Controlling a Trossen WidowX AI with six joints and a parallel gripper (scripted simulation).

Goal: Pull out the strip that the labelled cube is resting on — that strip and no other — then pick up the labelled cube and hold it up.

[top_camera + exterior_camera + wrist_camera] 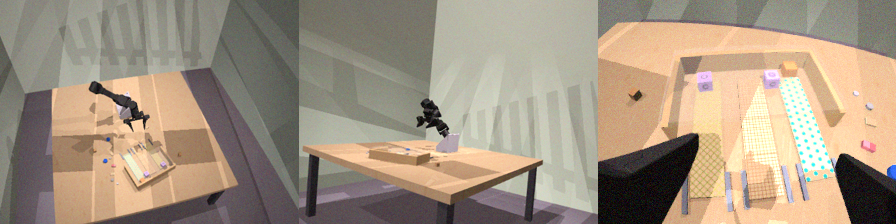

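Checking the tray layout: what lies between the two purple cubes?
In the wrist view, one empty pale checked strip lies between the left purple cube and the right purple cube; no cube sits on it.

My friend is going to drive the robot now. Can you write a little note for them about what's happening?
End effector: open, holding nothing, up in the air between the robot's base and the open end of the tray.
Things: three strips lie in the tray: a dotted green strip, a pale checked strip and a tan strip. One purple cube sits beside the far end of the checked strip, another purple cube at the far end of the tan strip. An orange cube is near the far end of the dotted strip. No label can be read from here.
Done: nothing pulled or lifted yet.
Left: find the labelled cube, pull only its strip, then lift that cube.
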